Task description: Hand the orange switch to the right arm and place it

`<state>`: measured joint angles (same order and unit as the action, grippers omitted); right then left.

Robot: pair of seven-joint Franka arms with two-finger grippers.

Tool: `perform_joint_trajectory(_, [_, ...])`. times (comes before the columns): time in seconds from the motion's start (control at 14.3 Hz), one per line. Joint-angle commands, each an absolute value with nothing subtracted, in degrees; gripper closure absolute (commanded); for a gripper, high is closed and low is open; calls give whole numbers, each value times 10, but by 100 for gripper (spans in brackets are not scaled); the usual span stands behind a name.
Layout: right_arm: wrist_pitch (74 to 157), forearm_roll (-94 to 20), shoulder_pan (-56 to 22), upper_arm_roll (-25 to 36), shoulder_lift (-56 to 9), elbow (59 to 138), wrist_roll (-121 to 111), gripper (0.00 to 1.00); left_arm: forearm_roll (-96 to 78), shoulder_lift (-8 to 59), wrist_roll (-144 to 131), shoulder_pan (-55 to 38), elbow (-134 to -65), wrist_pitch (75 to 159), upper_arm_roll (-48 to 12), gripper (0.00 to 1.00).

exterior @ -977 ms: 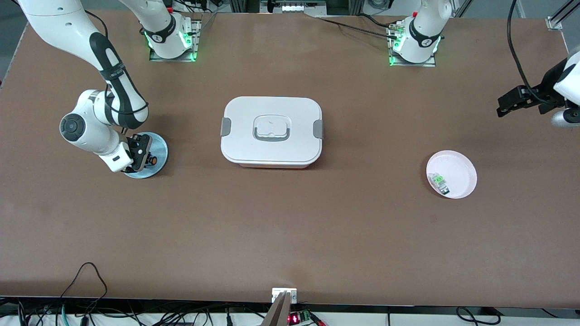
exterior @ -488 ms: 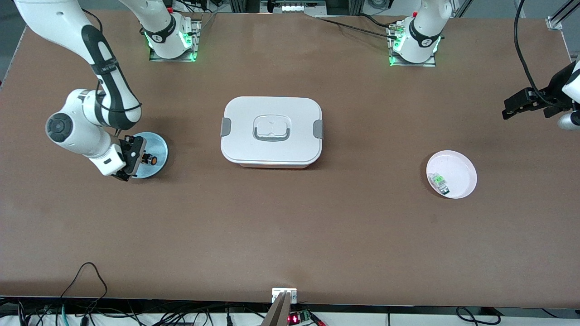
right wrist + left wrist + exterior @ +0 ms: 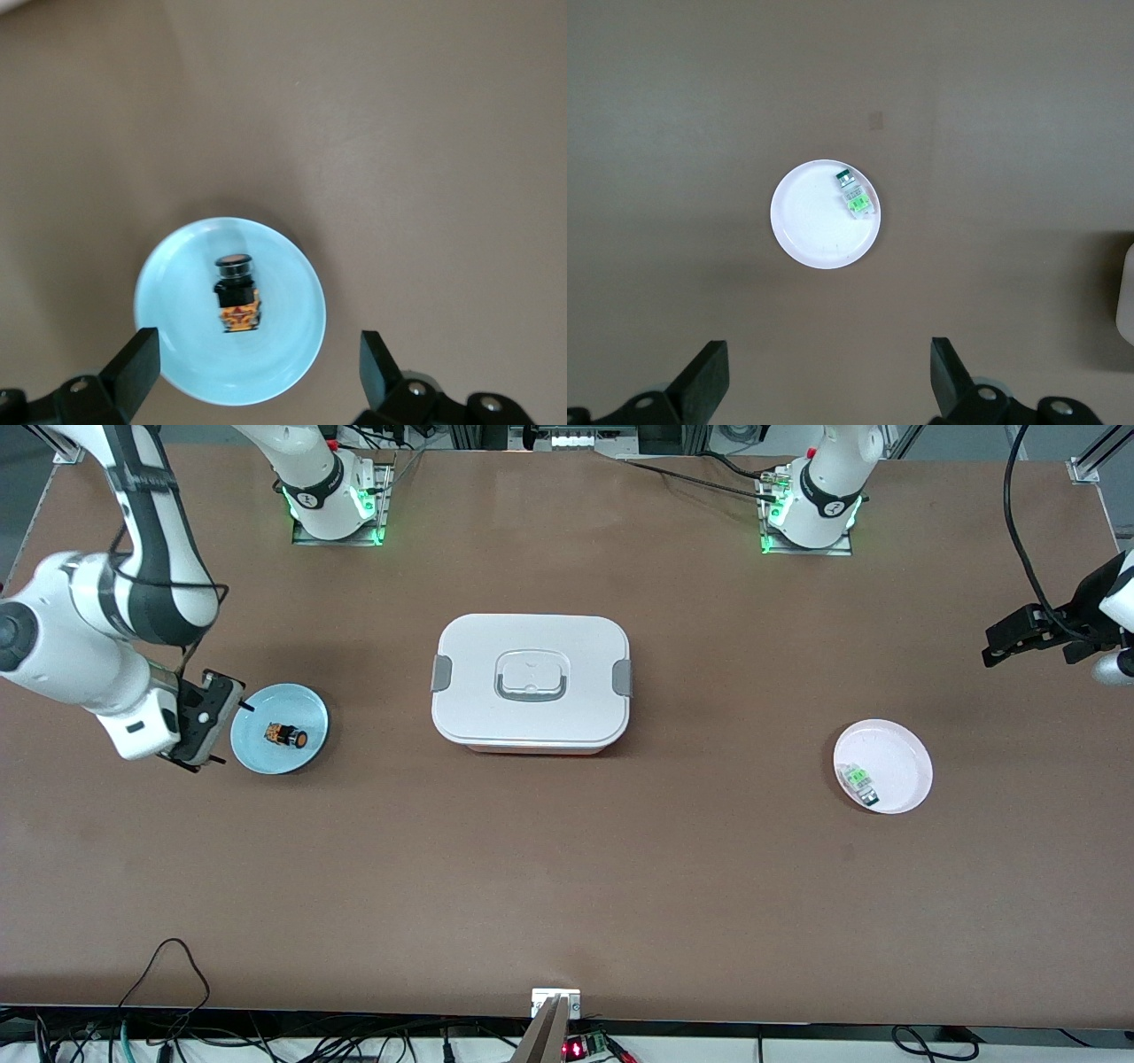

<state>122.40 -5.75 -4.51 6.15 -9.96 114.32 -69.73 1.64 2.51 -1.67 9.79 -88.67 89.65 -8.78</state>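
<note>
Pink plastic forms the small plate nearest the front camera, toward the left arm's end of the table; a clear-and-green part lies in it against the rim. In the left wrist view that plate and the part show between the tips of the left gripper, whose fingers are spread wide with nothing in them. In the front view the left gripper hangs high over the table's edge at that arm's end, well apart from the plate.

Toward the right arm's end sits a light blue plate, and the orange switch lies on its side in the middle of it, touched by nothing. The right gripper hangs just beside the blue plate, over bare table at its outer rim, clear of the switch. In the right wrist view the fingers stand wide apart and empty, with the switch and its plate below between them.

A white lidded container with grey clips rests at the table's middle, slightly farther from the front camera than both plates.
</note>
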Motion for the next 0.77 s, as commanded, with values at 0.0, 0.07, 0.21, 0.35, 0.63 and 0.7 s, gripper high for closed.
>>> perform_joint_trajectory(0.0, [1166, -55, -46, 55, -56, 1130, -582, 0, 11, 26, -2, 99, -887, 901, -87, 0])
perform_joint_trajectory(0.07, [1138, -52, -46, 56, -49, 1115, -544, 0, 10, 27, -2, 99, -887, 901, -87, 0])
perform_joint_trajectory(0.21, [1070, -52, -41, 55, -42, 1078, -461, 0, 7, 30, -2, 100, -887, 901, -87, 0])
perform_joint_trajectory(0.35, [1020, -21, -33, 31, -12, 1059, -336, 0, 8, 30, -2, 100, -887, 901, -87, 0])
perform_joint_trajectory(0.63, [928, 15, 18, -52, 61, 1059, -155, 0, 7, 30, -2, 100, -887, 901, -87, 0])
perform_joint_trajectory(0.7, [918, 14, 18, -51, 74, 1059, -143, 0, 8, 30, -2, 100, -887, 901, -87, 0])
